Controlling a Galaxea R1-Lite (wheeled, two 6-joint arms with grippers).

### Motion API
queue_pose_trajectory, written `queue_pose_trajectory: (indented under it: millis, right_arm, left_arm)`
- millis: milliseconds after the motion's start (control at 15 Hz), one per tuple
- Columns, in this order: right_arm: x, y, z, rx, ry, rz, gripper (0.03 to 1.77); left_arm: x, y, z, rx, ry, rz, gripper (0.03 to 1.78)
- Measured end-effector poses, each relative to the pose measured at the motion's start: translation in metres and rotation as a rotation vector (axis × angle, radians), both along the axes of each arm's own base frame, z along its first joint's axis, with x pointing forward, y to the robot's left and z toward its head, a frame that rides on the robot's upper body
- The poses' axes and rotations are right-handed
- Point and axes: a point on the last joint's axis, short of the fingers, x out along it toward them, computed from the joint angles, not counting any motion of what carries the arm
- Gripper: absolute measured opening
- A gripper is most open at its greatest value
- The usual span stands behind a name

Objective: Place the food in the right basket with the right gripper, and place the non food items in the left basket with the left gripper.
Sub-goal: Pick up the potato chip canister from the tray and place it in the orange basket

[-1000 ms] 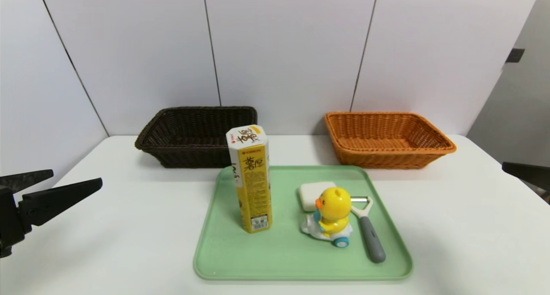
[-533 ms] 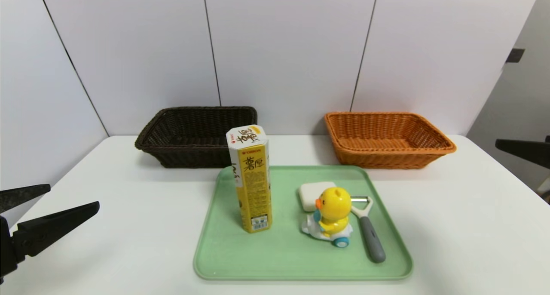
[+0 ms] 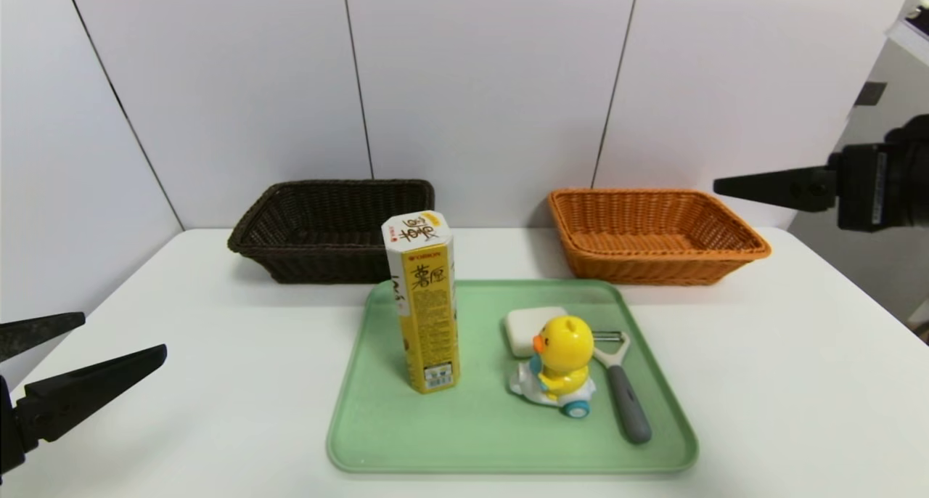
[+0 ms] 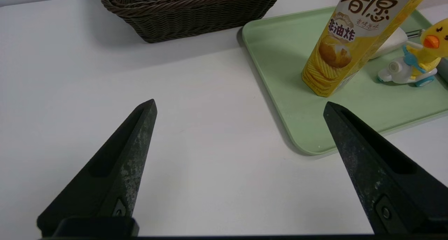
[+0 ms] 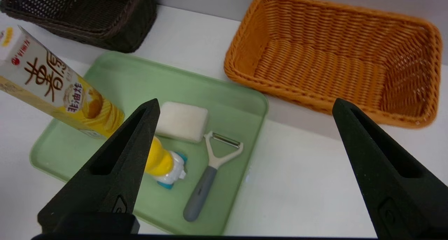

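I see the tray (image 3: 377, 440) on the table (image 3: 218, 382) with the chips box (image 3: 424, 309) standing upright, and the soap (image 3: 522, 327), the duck (image 3: 560, 364) and the peeler (image 3: 620, 389) close together. Behind are the dark basket (image 3: 326, 229) and the orange basket (image 3: 653, 233). My right gripper (image 5: 245, 105) hangs high beside the orange basket, jaws wide, holding nothing. My left gripper (image 4: 239, 107) waits low at the left, also wide.

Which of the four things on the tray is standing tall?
The yellow snack box: it stands upright on end, towering over the duck toy, while the white block and peeler lie flat.
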Motion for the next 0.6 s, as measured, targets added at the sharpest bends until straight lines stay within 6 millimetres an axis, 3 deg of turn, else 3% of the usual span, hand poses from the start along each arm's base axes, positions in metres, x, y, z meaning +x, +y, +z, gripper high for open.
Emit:
queue_pose_trajectory:
  millis: [400, 600]
  right_arm:
    - [0.061, 0.052, 0.023, 0.013, 0.065, 0.112, 1.7]
    - [0.081, 0.075, 0.032, 0.028, 0.128, 0.136, 1.7]
  left_arm:
    - [0.0, 0.001, -0.002, -0.006, 0.008, 0.023, 1.69]
    - [-0.002, 0.001, -0.005, -0.006, 0.016, 0.024, 1.69]
